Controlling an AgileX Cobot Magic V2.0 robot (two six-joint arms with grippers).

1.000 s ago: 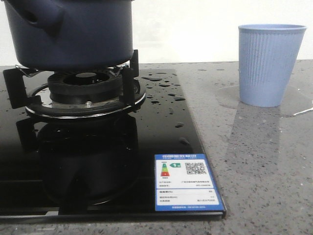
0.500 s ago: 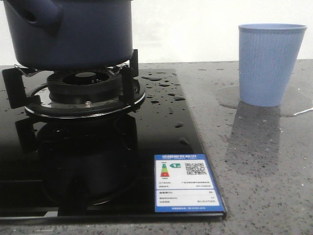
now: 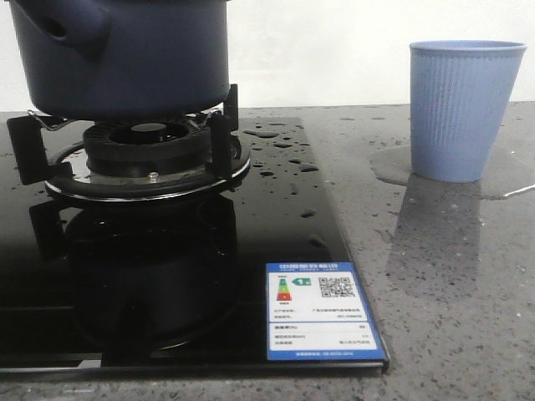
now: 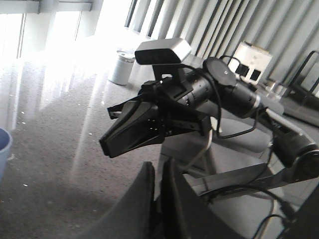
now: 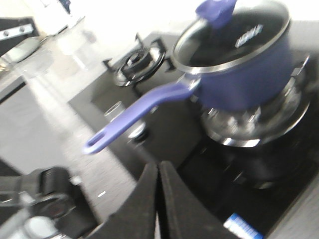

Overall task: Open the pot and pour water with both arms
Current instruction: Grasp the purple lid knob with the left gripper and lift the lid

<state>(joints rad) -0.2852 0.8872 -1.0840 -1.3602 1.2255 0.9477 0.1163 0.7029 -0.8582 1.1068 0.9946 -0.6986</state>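
The dark navy pot (image 3: 125, 58) stands on the burner grate (image 3: 146, 154) at the far left of the front view, its stubby handle toward the left. From the right wrist view the pot (image 5: 244, 64) carries a glass lid (image 5: 234, 35) with a blue knob, and a long blue handle (image 5: 134, 114) points toward my right gripper (image 5: 158, 174), which is shut and empty, well short of it. Water (image 3: 280, 146) beads on the black hob and pools around the cup (image 3: 464, 109). My left gripper (image 4: 158, 172) is shut on nothing, above the counter, facing the right arm (image 4: 199, 94).
The light blue ribbed cup stands on the grey counter at the right, its rim (image 4: 2, 149) just showing in the left wrist view. A second burner (image 5: 137, 62) lies beyond the pot. A white canister (image 4: 121, 67) stands far off. An energy label (image 3: 322, 309) marks the hob's near corner.
In the front view the pot's handle stub has not shifted since a second ago. The cup and the water have not moved.
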